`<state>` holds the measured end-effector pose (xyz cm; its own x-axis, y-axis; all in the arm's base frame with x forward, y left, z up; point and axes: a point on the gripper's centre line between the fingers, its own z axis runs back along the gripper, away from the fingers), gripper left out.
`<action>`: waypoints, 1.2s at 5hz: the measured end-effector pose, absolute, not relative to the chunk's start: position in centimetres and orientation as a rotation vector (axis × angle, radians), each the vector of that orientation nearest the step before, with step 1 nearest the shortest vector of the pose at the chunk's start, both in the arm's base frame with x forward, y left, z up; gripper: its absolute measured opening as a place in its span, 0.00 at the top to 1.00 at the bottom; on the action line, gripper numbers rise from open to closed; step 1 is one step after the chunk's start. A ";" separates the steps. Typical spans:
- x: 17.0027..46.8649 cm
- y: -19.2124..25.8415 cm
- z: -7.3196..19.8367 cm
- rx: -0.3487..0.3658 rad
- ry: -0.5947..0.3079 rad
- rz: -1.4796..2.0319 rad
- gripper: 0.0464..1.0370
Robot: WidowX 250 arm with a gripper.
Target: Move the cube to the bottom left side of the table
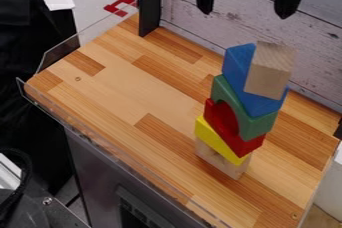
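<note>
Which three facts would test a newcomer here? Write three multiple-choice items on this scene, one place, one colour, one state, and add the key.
1. Where is the upper unpainted wooden cube?
A. Directly on the tabletop
B. At the top of the stack
C. Between two painted blocks

2. What colour is the block directly beneath the arched green block?
A. Red
B. Yellow
C. Blue

3. How do the jaws of the black two-finger gripper stand?
A. Shut on the cube
B. Shut and empty
C. Apart and empty

Key:
1. B: it rests against the angular blue block, with no block above it.
2. A: the arched red block lies between the green one and the yellow block.
3. C: a wide gap parts the jaws, with nothing held between them.
</note>
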<state>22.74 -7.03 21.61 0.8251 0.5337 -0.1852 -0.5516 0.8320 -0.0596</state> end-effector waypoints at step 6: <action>21.4 -10.2 23.1 -0.101 0.087 0.535 0.04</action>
<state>21.38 -10.16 23.15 0.8566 0.5043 -0.1091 -0.5129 0.8553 -0.0732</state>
